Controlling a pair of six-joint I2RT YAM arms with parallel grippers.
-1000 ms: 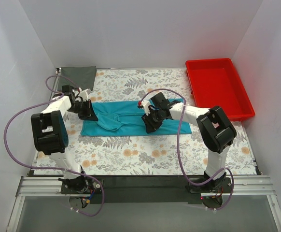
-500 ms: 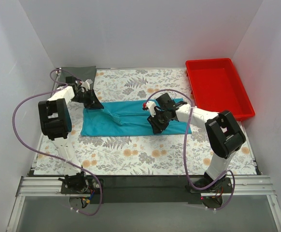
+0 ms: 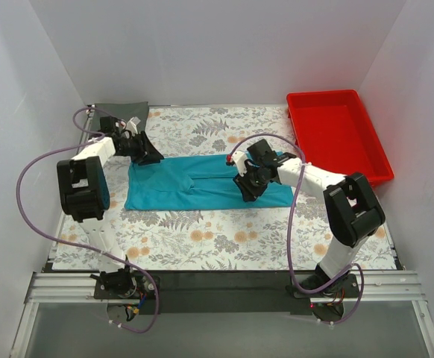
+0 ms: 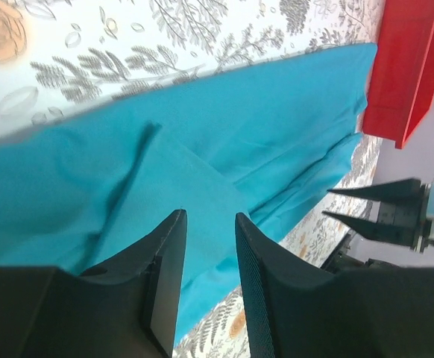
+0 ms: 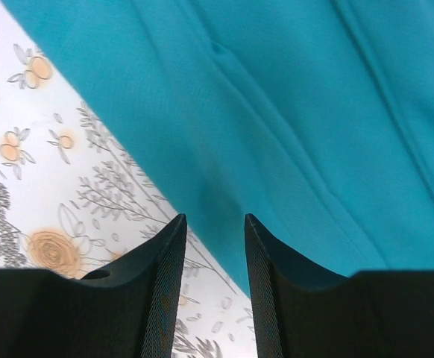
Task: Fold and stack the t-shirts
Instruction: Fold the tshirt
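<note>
Dark grey t-shirt (image 3: 121, 113): flat, in the far-left corner of the desk (image 3: 202, 239), apart from the teal one.

Left pincer (image 3: 145, 154): low over the far-left corner of the teal t-shirt. Open by a narrow gap in the left wrist view (image 4: 209, 216), with teal cloth visible between the dark fingers (image 4: 165, 276) and nothing clamped (contact with the cloth impossible to tell).

Teal t-shirt (image 3: 202, 183): spread as a long flat band across the middle of the desk, left end beside the left pincer, right end near the tray. Lengthwise creases and a folded flap along the centre, seen close in the left wrist view (image 4: 224, 127) and the right wrist view (image 5: 314, 112).

Right pincer (image 3: 247, 188): over the right half of the teal band, by its near edge. Parted in the right wrist view (image 5: 215, 218), nothing held, the shirt's edge and the floral cloth (image 5: 68, 186) below.

Red tray (image 3: 373, 160): far-right side of the desk, just beyond the shirt's right end.
</note>
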